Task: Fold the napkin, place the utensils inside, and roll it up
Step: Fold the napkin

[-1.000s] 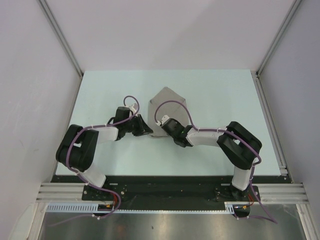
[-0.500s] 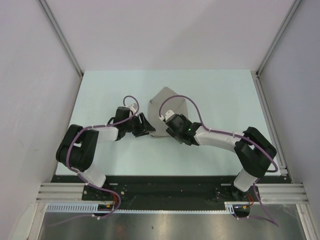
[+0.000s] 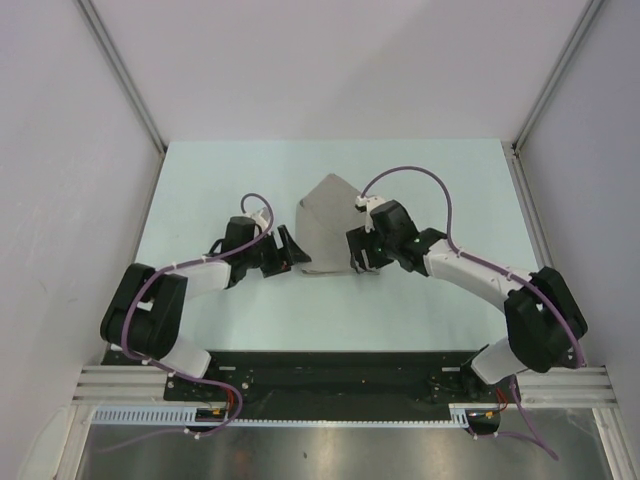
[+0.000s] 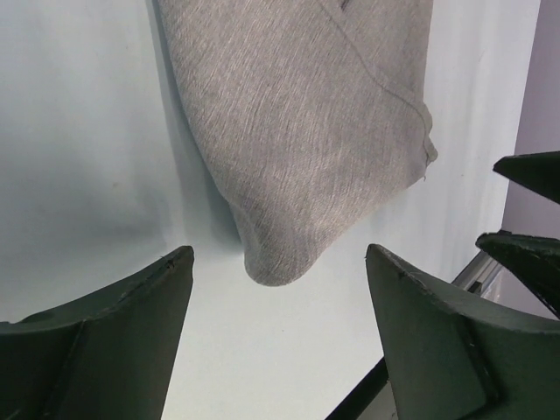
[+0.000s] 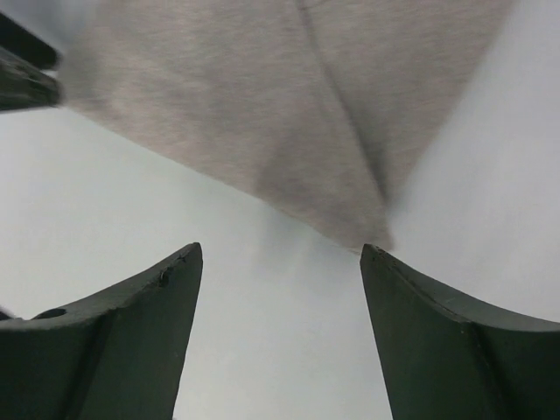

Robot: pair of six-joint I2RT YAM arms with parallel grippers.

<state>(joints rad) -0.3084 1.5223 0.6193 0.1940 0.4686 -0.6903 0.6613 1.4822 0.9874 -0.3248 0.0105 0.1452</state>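
The napkin (image 3: 330,222) lies folded on the table, a grey-beige cloth with a point toward the far side. My left gripper (image 3: 291,250) stands open at its near left corner; in the left wrist view that rounded napkin (image 4: 297,131) corner sits just ahead of the left gripper (image 4: 280,262), touching neither finger. My right gripper (image 3: 357,256) is open at the near right corner. Seen from the right wrist, the napkin (image 5: 262,96) shows a fold seam, its corner just ahead of the right gripper (image 5: 281,254). The utensils are out of view.
The pale table (image 3: 450,200) is bounded by grey walls and metal frame rails (image 3: 540,230) on both sides. A black base plate (image 3: 330,365) runs along the near edge. The right gripper's fingers (image 4: 534,175) show at the right edge of the left wrist view.
Both grippers have opened and let go of the napkin's near edge. The right arm has swung out to the right and stretched, its gripper shifting to the napkin's right corner. The left arm barely moved.
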